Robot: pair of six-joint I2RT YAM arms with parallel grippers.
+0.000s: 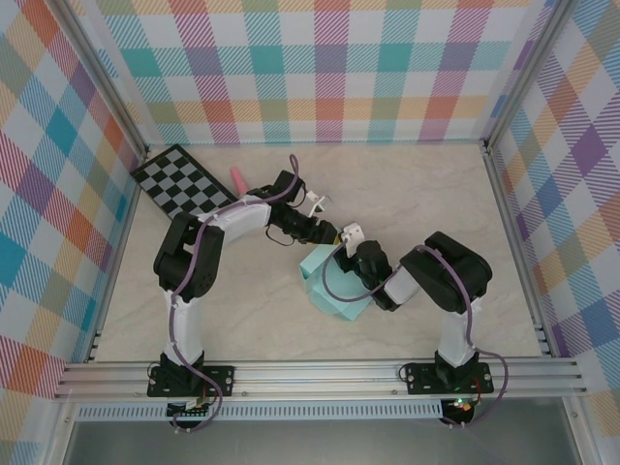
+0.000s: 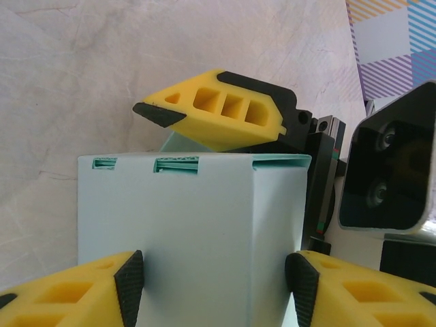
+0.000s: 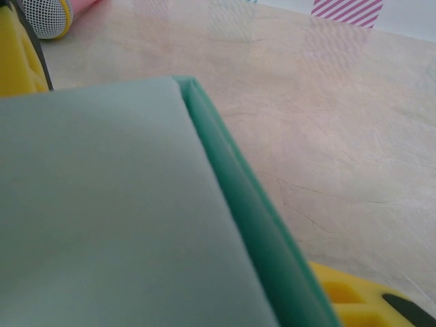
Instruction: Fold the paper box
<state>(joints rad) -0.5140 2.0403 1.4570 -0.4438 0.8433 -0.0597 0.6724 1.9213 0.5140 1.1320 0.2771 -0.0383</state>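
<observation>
The pale mint paper box point(image 1: 334, 295) stands folded into a block mid-table, between both arms. In the left wrist view its broad face point(image 2: 197, 225) runs under my left gripper point(image 2: 214, 289). That gripper is open, and its black pads point(image 2: 129, 286) lie over the face, which is wider than the gap. One yellow finger point(image 2: 211, 112) of my right gripper point(image 1: 356, 254) hangs over the box's far edge. In the right wrist view the box point(image 3: 102, 204) covers most of the jaws. One finger point(image 3: 368, 300) stands wide to the right of the box's darker edge, so this gripper is open.
A checkerboard point(image 1: 184, 184) lies at the back left, with a pink object point(image 1: 236, 177) beside it. A small white piece point(image 1: 318, 203) is the left arm's own wrist-camera mount. Checked walls enclose the table and an aluminium rail point(image 1: 320, 373) runs along the near edge.
</observation>
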